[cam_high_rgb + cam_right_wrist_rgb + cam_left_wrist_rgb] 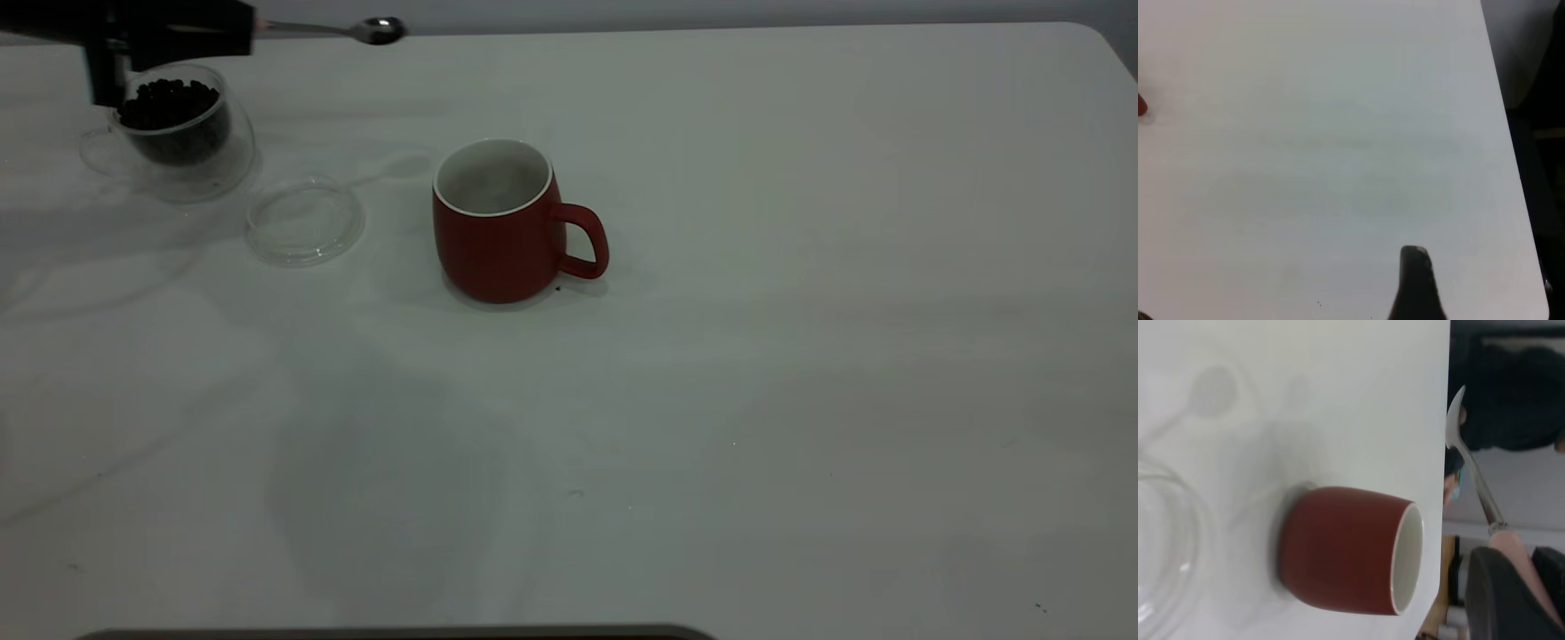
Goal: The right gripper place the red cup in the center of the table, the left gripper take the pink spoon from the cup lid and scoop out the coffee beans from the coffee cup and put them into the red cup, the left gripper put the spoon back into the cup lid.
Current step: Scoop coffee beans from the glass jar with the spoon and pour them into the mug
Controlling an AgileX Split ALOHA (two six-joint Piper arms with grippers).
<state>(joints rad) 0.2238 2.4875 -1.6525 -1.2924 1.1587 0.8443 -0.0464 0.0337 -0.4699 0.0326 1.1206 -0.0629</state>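
The red cup (498, 222) stands upright near the table's middle, handle to the right, its white inside bare. In the far left corner my left gripper (240, 27) hangs above the table, shut on the pink spoon (356, 29), which points level to the right. The coffee cup (173, 124), holding a heap of coffee beans (169, 98), stands just below the gripper. The cup lid (305, 220) lies between the two cups with nothing on it. The left wrist view shows the red cup (1345, 550), the spoon (1471, 467) and the left gripper (1521, 587). A dark part of my right gripper (1415, 287) shows over bare table.
The white table (800, 400) stretches wide to the right and front of the red cup. Its rounded corner (1089, 31) is at the far right. A table edge (1511, 167) runs close beside the right gripper.
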